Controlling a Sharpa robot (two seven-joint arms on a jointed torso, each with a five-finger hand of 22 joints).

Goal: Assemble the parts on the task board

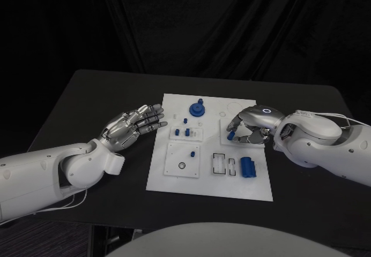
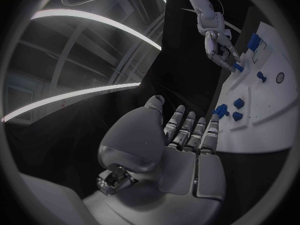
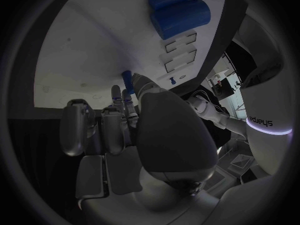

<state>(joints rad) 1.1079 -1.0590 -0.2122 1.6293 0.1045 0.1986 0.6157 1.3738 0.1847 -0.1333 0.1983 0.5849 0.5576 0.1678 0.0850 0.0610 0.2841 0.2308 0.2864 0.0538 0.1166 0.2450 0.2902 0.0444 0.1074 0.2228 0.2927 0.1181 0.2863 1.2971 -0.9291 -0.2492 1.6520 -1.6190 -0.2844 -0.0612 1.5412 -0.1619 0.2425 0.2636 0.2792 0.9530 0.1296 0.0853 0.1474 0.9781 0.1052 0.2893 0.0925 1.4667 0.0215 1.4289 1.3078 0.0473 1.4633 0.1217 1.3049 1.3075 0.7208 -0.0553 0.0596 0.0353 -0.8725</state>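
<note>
We are pinching a small blue peg [image 1: 231, 136] with our right hand [image 1: 251, 126] over the white task board [image 1: 174, 179]. Our left hand [image 1: 133, 127] is hovering empty beside it, fingers spread; a blue block [image 1: 247, 166] is lying nearby.

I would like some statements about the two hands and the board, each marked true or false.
1. The left hand holds a blue part. False: it holds nothing, fingers apart, beside the board.
2. The right hand pinches a small blue peg over the board. True.
3. The blue block lies on the board's near right part. True.
4. The round blue part lies off the board on the table. False: it sits on the board's far end.
</note>
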